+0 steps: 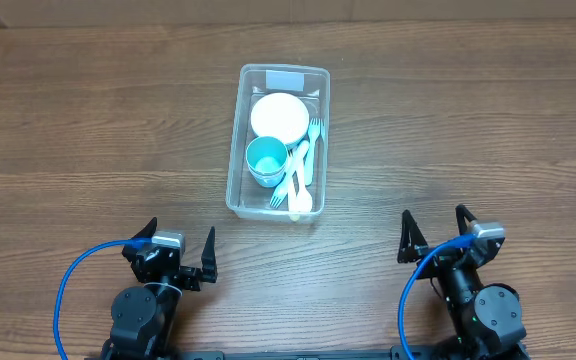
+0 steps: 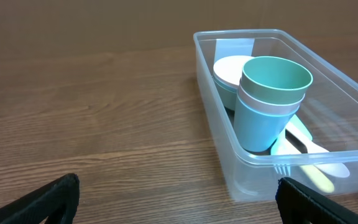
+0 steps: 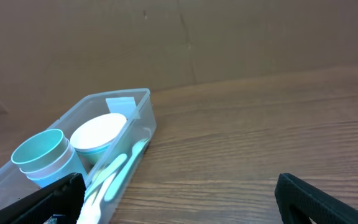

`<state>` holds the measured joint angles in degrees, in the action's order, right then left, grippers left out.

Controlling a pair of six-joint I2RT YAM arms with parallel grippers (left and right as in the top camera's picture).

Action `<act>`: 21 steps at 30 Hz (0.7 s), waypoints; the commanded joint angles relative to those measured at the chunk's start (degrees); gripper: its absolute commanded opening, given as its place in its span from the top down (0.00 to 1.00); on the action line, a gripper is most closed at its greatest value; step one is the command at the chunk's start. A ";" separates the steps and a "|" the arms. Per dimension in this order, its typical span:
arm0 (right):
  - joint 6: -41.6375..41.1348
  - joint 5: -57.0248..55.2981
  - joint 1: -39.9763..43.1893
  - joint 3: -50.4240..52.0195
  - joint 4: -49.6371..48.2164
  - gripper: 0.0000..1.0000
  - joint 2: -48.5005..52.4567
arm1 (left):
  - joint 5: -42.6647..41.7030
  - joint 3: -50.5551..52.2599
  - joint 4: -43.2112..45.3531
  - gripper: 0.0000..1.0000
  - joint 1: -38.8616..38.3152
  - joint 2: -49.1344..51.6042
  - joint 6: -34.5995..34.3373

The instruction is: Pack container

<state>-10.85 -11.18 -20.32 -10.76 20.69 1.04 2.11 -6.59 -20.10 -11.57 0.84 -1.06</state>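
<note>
Container loaded, both pincers raised apart

Container (image 1: 279,140) is sitting near the middle of the table (image 1: 88,130), lengthwise away from the robot, with its pale label (image 1: 285,79) at the far end. Inside it, a white bowl (image 1: 279,116) is lying at the far end, 3 nested cups, teal over white (image 2: 271,102) over light blue, are standing upright at the near left, and pale plastic cutlery (image 1: 303,170) is running along the right wall. Nothing else is lying on the table, so the packing is looking finished or close to it.

Judging by its thin clear walls, the tub is probably light, somewhat flexible and slick; a hard squeeze could bow the sides. The rim along a long wall or a rounded corner is offering the stiffest hold, and pinching 1 wall from above seems safer than spanning the width. The cups are standing tall above the rim and could tip if the tub is jerked.

The left pincer (image 1: 175,258) and right pincer (image 1: 436,236) are both spread wide and holding nothing, raised above the table near its front edge, well apart from the tub. Bare wood is lying on every side of the tub, giving open room for approach from left, right or above.
</note>
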 commanded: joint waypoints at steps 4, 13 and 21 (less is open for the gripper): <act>0.20 -0.55 0.24 2.19 -0.11 0.00 -0.87 | -0.68 0.59 0.22 0.00 0.31 -0.57 0.66; -1.03 -0.79 0.20 5.20 -2.91 0.00 -0.87 | -0.68 0.59 0.22 0.00 0.31 -0.59 0.66; -1.11 -0.76 0.24 5.31 -3.28 0.00 -0.87 | -0.68 0.59 0.22 0.00 0.31 -0.59 0.66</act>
<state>-11.62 -11.38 -20.32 -5.82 17.82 0.84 2.11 -6.59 -20.10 -11.57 0.84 -1.08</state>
